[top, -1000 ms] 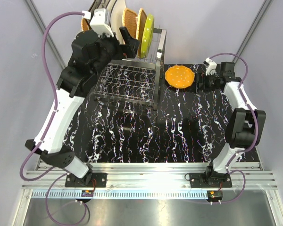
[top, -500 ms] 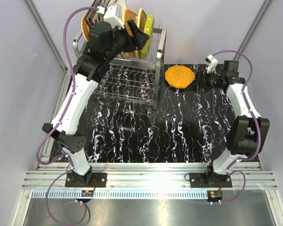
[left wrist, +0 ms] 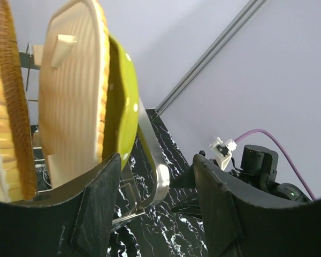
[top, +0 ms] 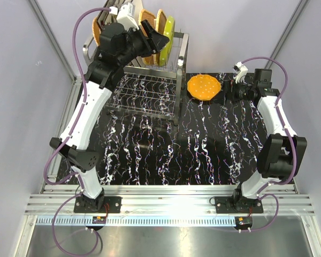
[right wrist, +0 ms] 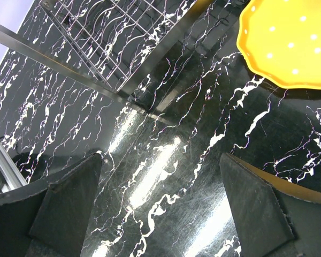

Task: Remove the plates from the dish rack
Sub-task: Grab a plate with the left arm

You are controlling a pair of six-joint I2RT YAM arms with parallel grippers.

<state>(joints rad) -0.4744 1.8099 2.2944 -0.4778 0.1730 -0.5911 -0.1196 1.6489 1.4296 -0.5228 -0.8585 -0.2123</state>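
Note:
The steel dish rack (top: 150, 91) stands at the back left. On its top tier stand a green dotted plate (top: 168, 31), wicker plates (top: 148, 20) and another wicker plate (top: 96, 33) at the far left. My left gripper (top: 158, 39) is open and empty, right beside the green plate. In the left wrist view the green plate (left wrist: 120, 107) and a wicker plate (left wrist: 69, 96) stand just above my left finger, with the rack's frame (left wrist: 150, 144) between the open jaws (left wrist: 158, 209). An orange dotted plate (top: 204, 87) lies flat on the table. My right gripper (top: 228, 92) is open and empty beside it.
The rack's lower wire grid shelf (right wrist: 123, 32) holds nothing that shows. The orange plate (right wrist: 289, 43) lies just right of the rack's leg. The black marbled table (top: 166, 150) stretches to the near edge. Grey walls and frame posts close in the back.
My left arm has swung up and right along the rack top, bringing the open gripper to the green plate. The right gripper has drawn back slightly from the orange plate.

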